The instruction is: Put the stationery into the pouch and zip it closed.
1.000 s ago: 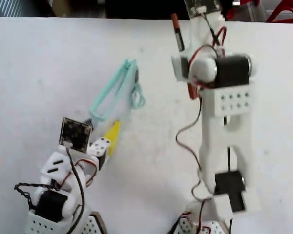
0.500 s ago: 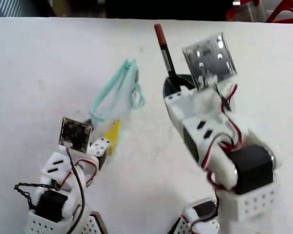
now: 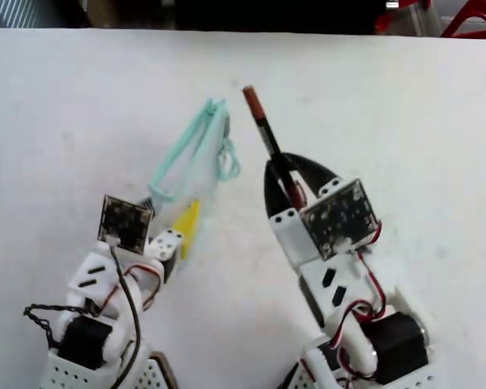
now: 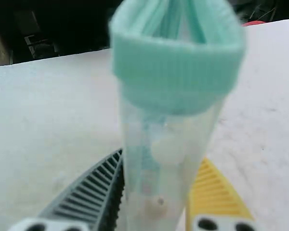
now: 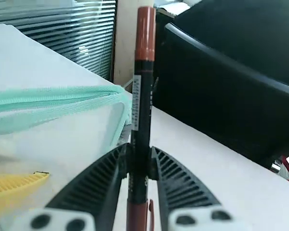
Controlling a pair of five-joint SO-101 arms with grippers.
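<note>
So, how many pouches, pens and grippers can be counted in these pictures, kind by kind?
Pouch: 1
Pen: 1
Grippers: 2, the left gripper shut on the pouch and the right gripper shut on the pen
Total: 4

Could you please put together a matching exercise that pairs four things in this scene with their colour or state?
Things:
1. pen
2. pouch
3. left claw
4. table

Colour or state:
A. white
B. brown-capped, clamped in the right claw
C. clear, with mint-green zip trim
D. yellow and grey, shut on the pouch

Pairs: 1-B, 2-C, 3-D, 4-A
</note>
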